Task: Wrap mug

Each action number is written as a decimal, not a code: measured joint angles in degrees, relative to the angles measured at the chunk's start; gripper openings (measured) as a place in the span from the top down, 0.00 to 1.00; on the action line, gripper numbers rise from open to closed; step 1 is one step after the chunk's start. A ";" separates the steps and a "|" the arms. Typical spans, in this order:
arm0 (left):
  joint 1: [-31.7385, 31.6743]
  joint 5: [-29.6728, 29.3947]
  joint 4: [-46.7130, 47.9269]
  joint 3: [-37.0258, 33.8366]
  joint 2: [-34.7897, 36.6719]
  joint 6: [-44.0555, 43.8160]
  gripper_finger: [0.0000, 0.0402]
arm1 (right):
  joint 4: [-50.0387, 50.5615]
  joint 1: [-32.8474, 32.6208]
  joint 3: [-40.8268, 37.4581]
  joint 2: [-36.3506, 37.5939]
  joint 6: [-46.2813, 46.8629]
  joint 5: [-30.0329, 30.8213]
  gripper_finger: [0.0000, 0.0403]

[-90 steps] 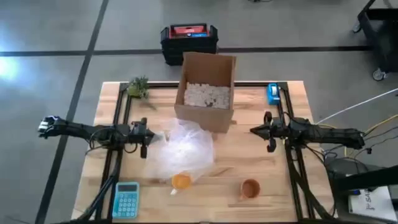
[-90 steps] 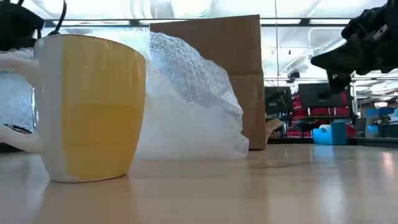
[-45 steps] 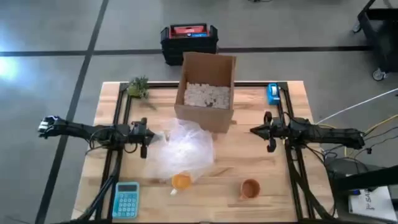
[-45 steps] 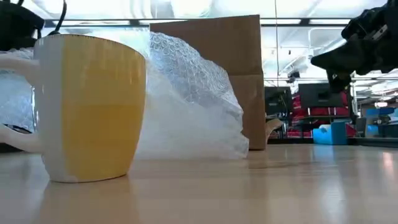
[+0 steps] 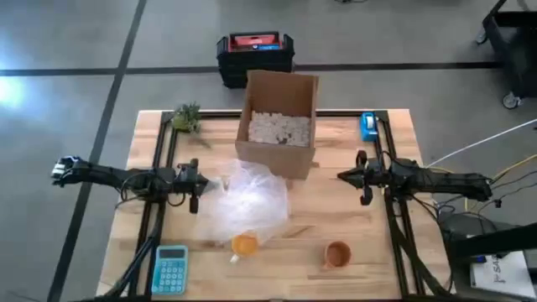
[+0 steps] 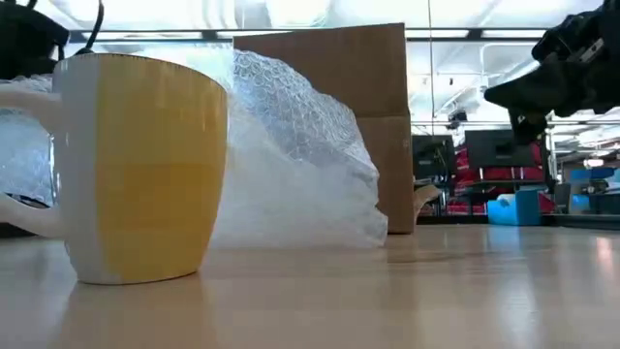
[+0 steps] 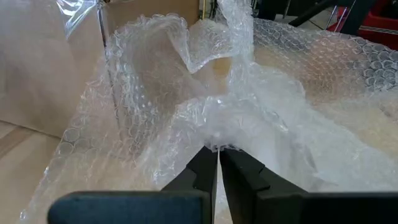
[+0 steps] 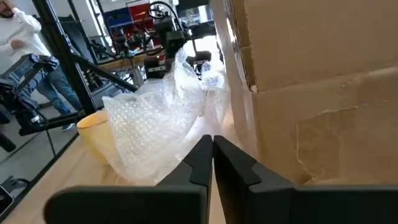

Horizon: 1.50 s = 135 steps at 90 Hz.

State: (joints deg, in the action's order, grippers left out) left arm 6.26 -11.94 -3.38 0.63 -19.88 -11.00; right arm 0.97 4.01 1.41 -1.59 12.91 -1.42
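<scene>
A yellow mug (image 5: 244,244) stands upright on the table at the near edge of a crumpled sheet of clear bubble wrap (image 5: 243,201); the low view shows the mug (image 6: 140,165) in front of the wrap (image 6: 291,165). A brown mug (image 5: 337,253) stands to its right. My left gripper (image 5: 201,184) is shut, level, at the wrap's left edge (image 7: 214,140). My right gripper (image 5: 342,176) is shut, level, right of the wrap, with nothing between its fingers (image 8: 211,146). My left gripper points level toward the table's right, and its shut fingertips (image 7: 205,158) stand right at the bunched left edge of the bubble wrap (image 7: 217,127). I cannot tell whether they touch or hold it.
An open cardboard box (image 5: 278,122) with white filling stands at the far middle, against the wrap. A blue calculator (image 5: 171,268) lies near left, a small plant (image 5: 186,117) far left, a blue object (image 5: 367,126) far right. Bare wood lies between the mugs and right of them.
</scene>
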 joint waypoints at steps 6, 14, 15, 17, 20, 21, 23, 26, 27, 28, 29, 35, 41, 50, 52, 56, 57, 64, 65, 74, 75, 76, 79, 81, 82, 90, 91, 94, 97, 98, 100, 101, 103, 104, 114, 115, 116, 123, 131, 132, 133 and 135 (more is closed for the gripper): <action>0.04 -2.57 -0.09 0.01 0.01 1.66 0.98 | 0.00 0.02 0.00 -0.02 0.00 0.01 1.00; 0.00 -7.94 -0.90 -0.01 0.00 2.10 0.98 | 0.00 0.00 -0.01 -0.02 0.00 0.01 1.00; 0.00 -8.30 -1.09 -0.01 -0.01 1.62 0.98 | 0.00 0.01 -0.02 -0.02 0.00 0.01 1.00; 0.00 -8.55 -1.60 -0.01 -0.02 0.23 0.98 | 0.00 0.00 0.00 0.00 0.00 0.01 1.00; 0.00 -8.49 -2.83 0.02 -0.02 -2.78 0.98 | 0.00 0.01 0.00 -0.01 0.00 0.01 1.00; 0.00 -8.46 -3.30 0.00 -0.02 -3.96 0.98 | 0.00 0.01 0.00 -0.01 0.00 0.00 1.00; 0.00 -8.41 -4.17 0.01 0.00 -6.43 0.98 | 0.01 0.01 0.00 -0.02 0.00 -0.01 1.00; 0.00 -8.42 -5.03 0.01 0.01 -9.70 0.98 | 0.02 0.00 0.00 -0.02 0.00 0.01 1.00; 0.00 -8.42 -5.30 0.00 0.01 -10.66 0.98 | 0.01 0.00 0.00 -0.01 0.00 0.01 1.00; 0.00 -8.42 -5.65 0.00 0.01 -11.59 0.98 | 0.00 0.00 0.00 0.00 0.00 -0.01 1.00; 0.00 -8.43 -6.02 0.00 0.01 -12.35 0.98 | 0.00 0.00 0.00 0.00 0.00 -0.01 1.00; -0.09 -8.50 -8.22 -0.01 -0.02 -13.94 0.98 | 0.00 0.00 0.00 -0.01 0.00 0.01 1.00; -0.09 -8.29 -10.29 -0.01 0.01 -14.19 0.98 | 0.02 0.02 0.00 -0.02 0.00 -0.01 1.00; -0.09 -5.76 -14.26 0.01 -0.02 -14.48 0.98 | 0.02 0.02 0.00 -0.01 0.00 0.01 1.00; -0.09 -5.40 -14.97 0.12 -0.02 -14.26 0.98 | 0.02 0.00 0.00 0.00 0.00 -0.01 1.00; -0.09 -5.11 -14.14 1.16 0.01 -13.21 0.98 | 0.00 0.01 0.00 0.00 0.00 -0.01 1.00; -0.09 -5.01 -13.79 1.57 0.01 -12.83 0.98 | 0.00 0.00 0.00 0.00 0.00 -0.01 1.00; -0.06 -4.06 -10.09 6.35 0.00 -9.63 0.99 | 0.01 0.02 0.00 0.00 0.00 0.01 1.00; -0.02 -4.00 -9.20 7.19 -0.02 -9.09 0.99 | 0.02 0.02 0.00 0.00 0.00 0.01 1.00; 0.07 -3.76 2.38 16.54 -1.72 -4.21 1.00 | 0.02 0.02 0.00 0.00 0.00 -0.01 1.00; 0.07 -3.75 3.87 17.67 -2.12 -3.81 1.00 | 0.02 0.01 0.00 0.00 0.00 0.00 1.00; 0.07 -3.72 5.50 18.82 -2.56 -3.46 1.00 | 0.02 0.00 0.00 0.00 0.00 0.01 1.00; 0.07 -3.52 10.36 22.14 -4.11 -3.01 1.00 | 0.02 0.02 0.00 0.00 0.00 0.01 1.00; 0.07 -3.35 13.81 24.42 -5.25 -2.98 1.00 | 0.02 0.00 0.00 0.00 0.00 0.01 1.00; 0.07 -3.21 15.35 25.45 -5.95 -3.00 1.00 | 0.02 0.00 0.00 0.00 0.00 0.01 1.00; 0.07 -0.46 27.13 31.58 -12.43 -5.17 1.00 | 0.02 0.01 0.00 0.00 -3.41 0.05 1.00; 0.07 -0.11 28.45 32.04 -13.31 -5.78 1.00 | 0.02 0.02 0.00 0.00 -4.41 0.05 1.00; 0.07 0.92 31.74 33.30 -15.78 -7.86 1.00 | 0.04 0.00 0.00 0.00 -7.64 0.04 1.00; 0.09 1.72 34.11 34.48 -18.12 -10.00 1.00 | 0.02 0.00 0.00 0.00 -10.86 0.06 1.00; 0.09 2.13 34.63 34.75 -18.92 -10.52 1.00 | 0.02 0.00 0.00 0.00 -11.76 0.04 1.00; 0.11 2.96 35.69 35.15 -20.48 -11.70 1.00 | 0.02 0.01 0.00 0.00 -13.51 0.04 1.00; 0.13 3.39 36.32 35.23 -21.26 -12.18 1.00 | 0.02 0.01 0.00 0.00 -14.28 0.04 1.00; 0.21 4.26 37.67 35.28 -22.73 -13.18 1.00 | 0.02 0.00 0.00 0.00 -15.65 0.04 1.00; 0.25 4.72 38.35 35.25 -23.49 -13.69 1.00 | 0.02 0.00 0.00 0.00 -16.25 0.04 1.00; 0.77 8.42 38.10 34.60 -30.39 -15.86 1.00 | -0.14 0.02 0.00 0.00 -18.55 0.05 1.00; 0.80 8.60 38.02 34.51 -31.08 -15.96 1.00 | -0.25 0.02 0.00 0.00 -18.70 0.06 1.00; 0.85 8.74 38.09 34.41 -31.78 -16.06 1.00 | -0.39 0.03 0.00 0.00 -18.94 0.07 1.00; 0.82 9.54 39.06 33.36 -36.00 -16.57 1.00 | -2.04 0.04 -0.02 -0.02 -19.00 0.68 1.00; 0.83 9.94 38.51 32.17 -39.55 -17.65 1.00 | -4.92 0.02 -0.02 0.00 -7.11 0.83 1.00; 0.83 9.96 38.51 31.98 -39.91 -17.87 1.00 | -5.19 0.02 -0.02 0.00 -5.27 0.87 1.00; 0.83 9.97 38.52 31.79 -40.26 -18.11 1.00 | -5.46 0.02 -0.02 0.00 -3.63 0.99 1.00; 0.83 9.98 38.55 31.40 -40.98 -18.59 1.00 | -6.02 0.02 -0.02 -0.01 -0.95 1.44 1.00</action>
State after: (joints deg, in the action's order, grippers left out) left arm 7.09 -1.96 35.17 32.02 -60.86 -29.59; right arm -5.04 4.03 1.39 -1.60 11.96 0.02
